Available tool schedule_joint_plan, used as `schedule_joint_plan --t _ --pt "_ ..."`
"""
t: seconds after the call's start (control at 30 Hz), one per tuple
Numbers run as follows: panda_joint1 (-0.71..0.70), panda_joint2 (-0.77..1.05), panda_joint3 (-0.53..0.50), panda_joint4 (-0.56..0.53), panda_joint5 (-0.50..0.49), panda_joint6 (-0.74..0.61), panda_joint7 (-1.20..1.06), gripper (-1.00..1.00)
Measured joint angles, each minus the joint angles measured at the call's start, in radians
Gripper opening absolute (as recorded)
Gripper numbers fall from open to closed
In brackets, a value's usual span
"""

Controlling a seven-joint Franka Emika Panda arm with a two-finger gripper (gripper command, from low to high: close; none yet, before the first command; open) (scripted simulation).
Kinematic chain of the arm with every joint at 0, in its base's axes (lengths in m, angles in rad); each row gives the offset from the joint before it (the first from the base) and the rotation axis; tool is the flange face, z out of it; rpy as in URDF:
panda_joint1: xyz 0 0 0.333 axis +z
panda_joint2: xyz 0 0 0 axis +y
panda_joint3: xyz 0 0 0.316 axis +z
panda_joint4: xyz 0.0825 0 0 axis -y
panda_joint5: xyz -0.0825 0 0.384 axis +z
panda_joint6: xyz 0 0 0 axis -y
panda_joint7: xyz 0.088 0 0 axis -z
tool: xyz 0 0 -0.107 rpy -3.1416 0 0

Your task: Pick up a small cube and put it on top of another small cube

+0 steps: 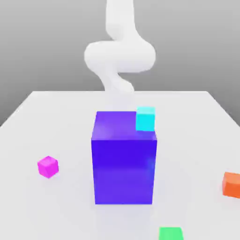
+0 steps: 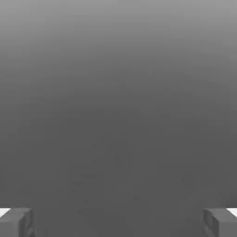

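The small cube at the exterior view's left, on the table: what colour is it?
That small cube is magenta-pink, seen best in the exterior view.

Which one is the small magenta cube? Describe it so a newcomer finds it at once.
Start from the big glossy blue-purple block in the middle of the pale table. On the exterior view's left of it, apart from it, sits the small magenta-pink cube. Its pink colour sets it apart from the small cyan cube, which appears at the block's top.
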Motion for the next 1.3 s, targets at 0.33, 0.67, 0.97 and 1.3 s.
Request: schedule_joint_plan --t 0.33,0.67,0.97,1.3 --pt "-0.123 0.326 -0.228 -0.276 -0.009 0.253 -0.086 0.00" --pt "-0.317 0.724 -0.411 -0.537 -0.004 0.551 -0.190 0.00" --pt "-0.468 0.909 -0.176 -0.500 0.299 0.686 -0.418 0.00" --pt "-0.631 1.003 0.006 -0.486 0.364 0.762 -0.463 -1.00"
